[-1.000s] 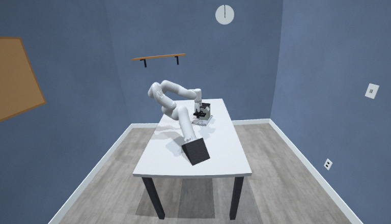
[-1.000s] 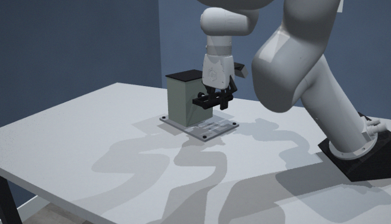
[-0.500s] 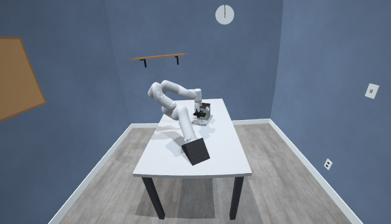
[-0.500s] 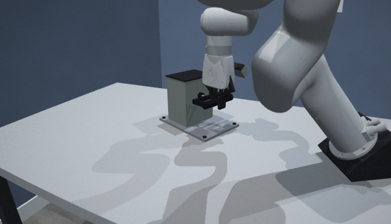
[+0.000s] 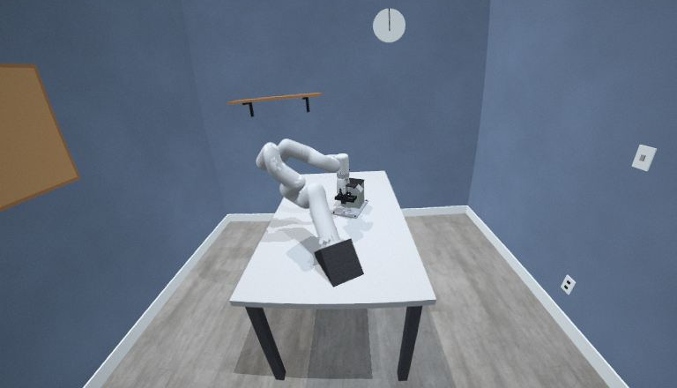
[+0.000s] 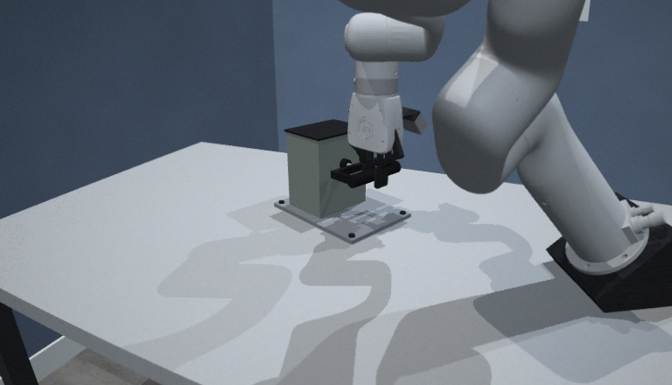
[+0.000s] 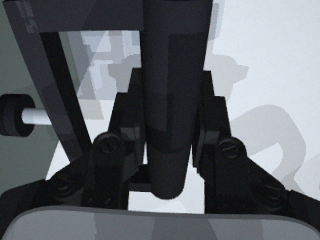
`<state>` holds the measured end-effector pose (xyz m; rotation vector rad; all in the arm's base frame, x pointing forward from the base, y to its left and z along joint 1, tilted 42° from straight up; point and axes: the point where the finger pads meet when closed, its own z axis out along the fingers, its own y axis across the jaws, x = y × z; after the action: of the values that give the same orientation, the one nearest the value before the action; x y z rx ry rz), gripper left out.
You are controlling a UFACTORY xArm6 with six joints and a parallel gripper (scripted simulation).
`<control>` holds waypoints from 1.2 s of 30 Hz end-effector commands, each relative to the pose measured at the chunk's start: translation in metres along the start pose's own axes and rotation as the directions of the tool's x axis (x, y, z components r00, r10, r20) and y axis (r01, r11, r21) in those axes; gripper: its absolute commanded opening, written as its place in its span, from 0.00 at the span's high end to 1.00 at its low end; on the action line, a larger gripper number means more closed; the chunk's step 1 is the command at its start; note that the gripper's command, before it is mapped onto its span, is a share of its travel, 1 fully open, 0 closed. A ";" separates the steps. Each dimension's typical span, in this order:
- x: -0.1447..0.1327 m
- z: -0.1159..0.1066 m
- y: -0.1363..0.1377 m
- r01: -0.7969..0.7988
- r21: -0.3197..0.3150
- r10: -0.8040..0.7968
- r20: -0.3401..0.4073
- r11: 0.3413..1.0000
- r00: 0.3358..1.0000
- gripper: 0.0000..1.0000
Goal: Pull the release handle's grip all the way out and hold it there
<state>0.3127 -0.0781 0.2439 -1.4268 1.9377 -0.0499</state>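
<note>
The release handle's grip (image 6: 364, 171) is a black level bar in front of its grey-green housing (image 6: 317, 170), which has a black top and stands on a bolted grey baseplate (image 6: 344, 218). My gripper (image 6: 379, 170) comes down from above and is shut on the bar, one finger on each side. In the wrist view the bar (image 7: 172, 87) runs up the middle between my two black fingers, which press on it. A black frame arm (image 7: 60, 67) joins the bar to the housing at the left. The grip stands close to the housing. The same things show small in the top view (image 5: 345, 196).
The arm's black base block (image 5: 339, 262) sits near the table's front half. The housing (image 5: 354, 192) stands towards the table's far end. A white rod with a black knob (image 7: 20, 115) sticks out of the housing beside the grip.
</note>
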 end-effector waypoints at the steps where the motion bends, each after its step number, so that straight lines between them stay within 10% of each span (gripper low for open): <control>1: 0.000 -0.001 -0.001 0.001 0.002 -0.001 -0.001 1.000 1.000 1.00; 36: 0.000 -0.001 0.025 0.001 0.002 -0.001 -0.001 1.000 1.000 1.00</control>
<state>0.3013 -0.0728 0.2381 -1.4263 1.9370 -0.0533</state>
